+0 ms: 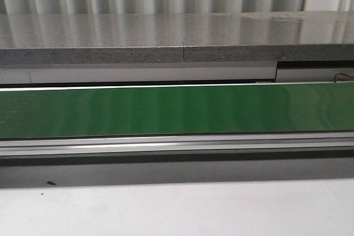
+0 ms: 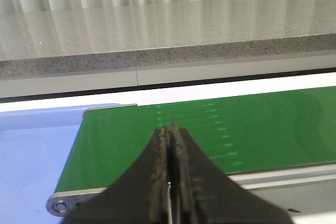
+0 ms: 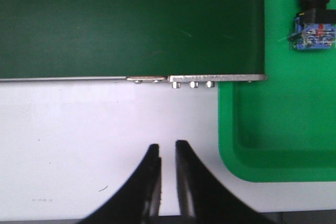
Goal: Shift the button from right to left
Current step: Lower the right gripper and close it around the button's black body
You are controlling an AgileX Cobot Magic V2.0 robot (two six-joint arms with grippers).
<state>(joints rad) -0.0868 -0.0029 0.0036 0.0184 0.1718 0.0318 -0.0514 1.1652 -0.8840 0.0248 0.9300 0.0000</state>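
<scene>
We see the left gripper pinched closed over the green belt, holding nothing. The right gripper has a tiny gap and holds nothing; the button lies at its 1 o'clock in the green tray.

The front view faces forward across the green belt; both wrist views overlook its ends.

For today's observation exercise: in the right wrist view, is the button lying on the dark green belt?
No. The button lies in the bright green tray, beside the belt.
</scene>
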